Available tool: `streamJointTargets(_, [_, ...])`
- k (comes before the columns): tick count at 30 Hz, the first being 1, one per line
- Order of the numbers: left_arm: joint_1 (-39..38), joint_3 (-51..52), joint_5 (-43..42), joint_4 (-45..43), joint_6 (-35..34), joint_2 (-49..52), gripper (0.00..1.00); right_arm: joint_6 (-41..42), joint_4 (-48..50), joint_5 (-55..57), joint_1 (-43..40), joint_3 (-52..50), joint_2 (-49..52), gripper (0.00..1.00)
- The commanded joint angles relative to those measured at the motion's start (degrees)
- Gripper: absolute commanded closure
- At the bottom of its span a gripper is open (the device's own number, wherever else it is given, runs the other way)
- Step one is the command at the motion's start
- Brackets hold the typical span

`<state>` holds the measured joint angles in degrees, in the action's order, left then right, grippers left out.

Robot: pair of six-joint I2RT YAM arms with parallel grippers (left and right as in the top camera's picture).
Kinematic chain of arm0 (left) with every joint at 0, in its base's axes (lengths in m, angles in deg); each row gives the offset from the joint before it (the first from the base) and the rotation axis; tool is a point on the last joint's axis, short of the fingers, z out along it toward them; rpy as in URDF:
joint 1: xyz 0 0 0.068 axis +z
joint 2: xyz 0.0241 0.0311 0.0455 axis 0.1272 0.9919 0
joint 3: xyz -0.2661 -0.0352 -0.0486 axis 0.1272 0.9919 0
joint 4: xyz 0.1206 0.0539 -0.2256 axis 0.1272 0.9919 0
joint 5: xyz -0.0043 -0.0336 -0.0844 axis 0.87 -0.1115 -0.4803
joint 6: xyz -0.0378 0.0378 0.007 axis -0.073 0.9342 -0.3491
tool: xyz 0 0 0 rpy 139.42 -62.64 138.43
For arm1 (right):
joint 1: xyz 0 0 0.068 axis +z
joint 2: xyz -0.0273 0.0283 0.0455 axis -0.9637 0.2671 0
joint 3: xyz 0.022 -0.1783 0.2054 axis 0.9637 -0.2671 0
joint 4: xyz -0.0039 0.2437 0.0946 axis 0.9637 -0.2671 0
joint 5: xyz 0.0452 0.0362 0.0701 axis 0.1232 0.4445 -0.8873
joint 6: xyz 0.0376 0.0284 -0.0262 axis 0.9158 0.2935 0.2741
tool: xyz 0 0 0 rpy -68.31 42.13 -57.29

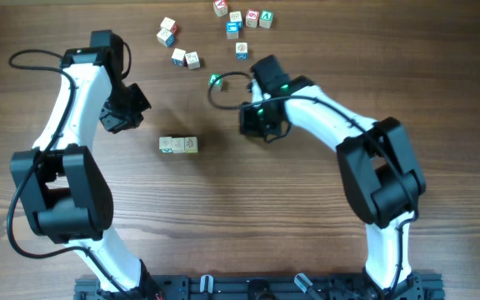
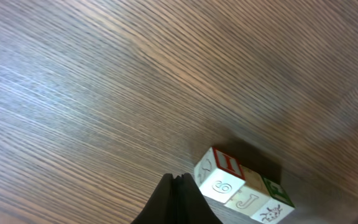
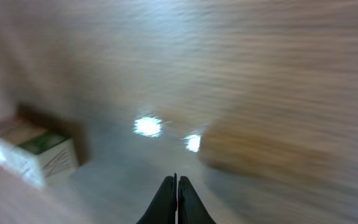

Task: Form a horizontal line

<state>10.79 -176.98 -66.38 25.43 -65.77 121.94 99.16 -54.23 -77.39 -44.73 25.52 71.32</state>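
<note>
Seen from overhead, the horizontal line [image 1: 178,145] sits near the middle of the worktop [image 1: 265,225]. It is three pale cubes edge to edge, running from 9 to 3 o'clock, with only faint green marks legible. The left hand [image 1: 126,108] hangs at about 10 o'clock from the row. The right hand [image 1: 261,122] is between 2 and 3 o'clock, somewhat farther off. Neither touches the row. The loose cubes [image 1: 232,30], with blue, red and green faces, are scattered from 12 to 1 o'clock along the far edge, well apart from the row. Only this view shows that spread.

The overhead view does not settle how either hand's fingers stand, but the wrist views do. In the left wrist view the fingers [image 2: 163,204] meet in a thin seam at 6 o'clock of the frame with nothing between them. The row lies just beside them at 4 o'clock. This close view shows details the overhead view does not:
- a red letter on top of the near cube and a 9 on its side
- a J on the middle cube
- a green face on the far cube

The right wrist view is smeared by blur. Its fingers [image 3: 166,208] are also pressed together and empty. A pale blurred cube [image 3: 33,149] with a green top sits at 9 o'clock. I cannot tell whether it belongs to the row.
</note>
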Motion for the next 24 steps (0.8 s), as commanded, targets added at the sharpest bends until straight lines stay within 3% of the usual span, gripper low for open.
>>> streamJointTargets(1, [0.44, -0.74, 1.03, 0.11, -0.96, -1.18, 0.96, -1.25, 2.51, -2.56, 3.52, -0.24, -1.75, 0.96])
streamJointTargets(13, [1.05, -0.74, 4.55, -1.6, -0.98, -1.16, 0.96, 1.27, 6.73, -2.73, 8.98, -0.24, -1.75, 0.95])
streamJointTargets(24, [8.74, -0.74, 5.9, -0.85, -2.51, -1.16, 0.96, 1.42, 8.46, 0.15, 10.14, -0.24, -1.75, 0.96])
